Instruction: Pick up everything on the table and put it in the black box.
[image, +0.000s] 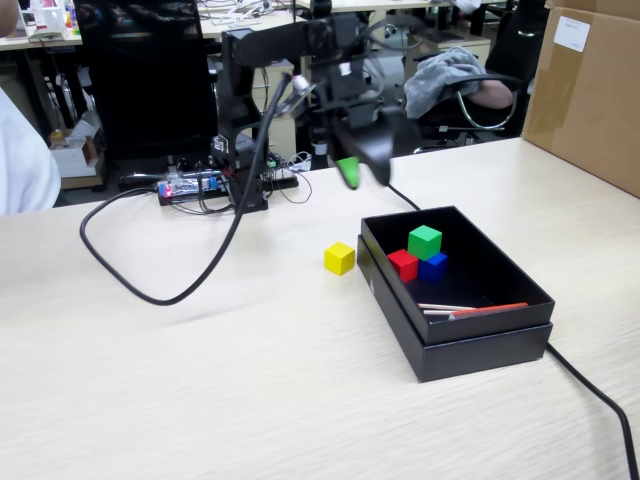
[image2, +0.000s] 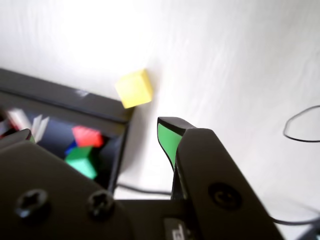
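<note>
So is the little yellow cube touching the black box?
Apart. The fixed view shows bare table between the small yellow cube and the matte black cardboard box.

an office or lab workroom: a wide wood-grain table (image: 200, 380) stands before rows of desks (image: 250, 15) cluttered with papers and cables. an office chair (image: 470, 95) with a grey cloth (image: 440, 75) draped over it sits behind, a big cardboard carton (image: 590, 90) stands at the right, and a bare circuit board (image: 190, 187) with loose wires lies on the table.
</note>
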